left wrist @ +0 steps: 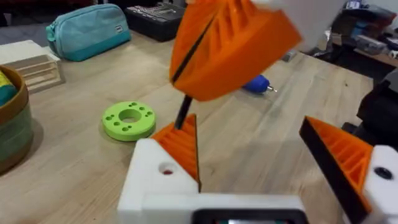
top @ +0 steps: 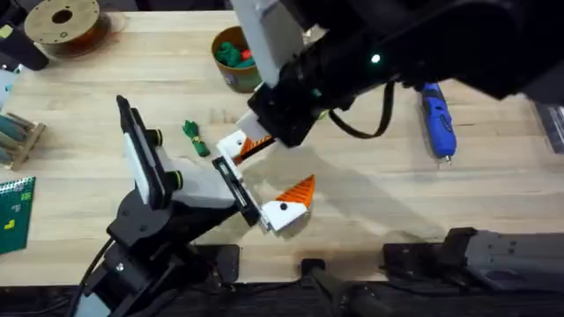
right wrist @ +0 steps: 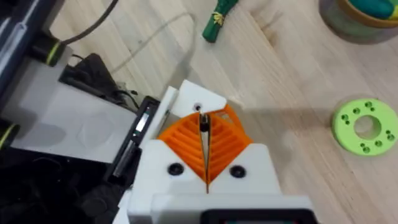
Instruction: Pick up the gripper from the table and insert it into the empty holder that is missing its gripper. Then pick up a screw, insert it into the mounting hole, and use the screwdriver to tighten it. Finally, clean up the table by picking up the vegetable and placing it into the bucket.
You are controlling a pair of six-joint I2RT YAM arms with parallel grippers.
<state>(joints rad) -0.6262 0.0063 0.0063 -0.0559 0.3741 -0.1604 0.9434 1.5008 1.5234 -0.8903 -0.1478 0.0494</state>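
Observation:
My left gripper (top: 269, 172) is open near the table's middle. One of its white blocks, the holder (left wrist: 163, 177), carries the orange gripper (left wrist: 181, 142); its twin (left wrist: 367, 171) has its own orange fin. My right gripper (right wrist: 205, 155) reaches across from the right and is shut on a thin black screw (right wrist: 203, 121), held just over the holder's mounting hole (right wrist: 198, 107). The blue screwdriver (top: 438, 119) lies at the right. The dark green vegetable (top: 196, 138) lies left of the grippers. The bucket (top: 231, 60) stands at the back with toy items inside.
A bright green ring disc (left wrist: 129, 119) lies on the table beside the holder. A filament spool (top: 63, 22) sits at the back left. A wooden rack (top: 18, 136) and a green notebook (top: 13, 211) are at the left edge. A teal pouch (left wrist: 87, 31) lies beyond.

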